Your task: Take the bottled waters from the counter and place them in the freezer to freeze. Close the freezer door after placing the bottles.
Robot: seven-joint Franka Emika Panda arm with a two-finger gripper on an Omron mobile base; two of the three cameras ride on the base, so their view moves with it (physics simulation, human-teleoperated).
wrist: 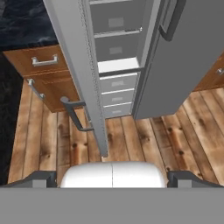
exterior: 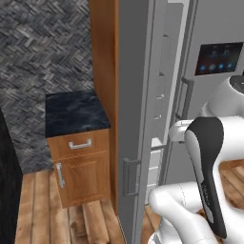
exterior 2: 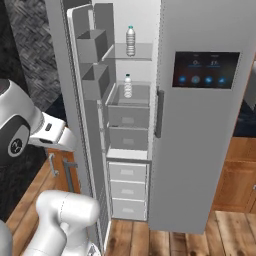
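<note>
Both bottled waters stand inside the open freezer [exterior 2: 131, 125]: one bottle [exterior 2: 131, 41] on the upper glass shelf, the other bottle [exterior 2: 128, 86] on the level below, above the grey drawers. The freezer door [exterior 2: 75, 100] swings wide open to the left, its inner bins [exterior 2: 92, 45] facing the compartment. In the hand view my gripper [wrist: 112, 179] is open with nothing between its fingertips [wrist: 41, 178]. It hangs in front of the door's free edge [wrist: 83, 74] and its bar handle [wrist: 74, 116]. The dark marbled counter [exterior: 76, 112] left of the door is bare.
The fridge door with the dark touchscreen [exterior 2: 206, 70] stays shut to the right of the freezer. A wooden cabinet [exterior: 81, 167] with a drawer sits under the counter, close behind the open door. Wooden floor [wrist: 153, 131] lies below. My white arm [exterior: 209, 167] rises near the door's outer handle [exterior: 129, 177].
</note>
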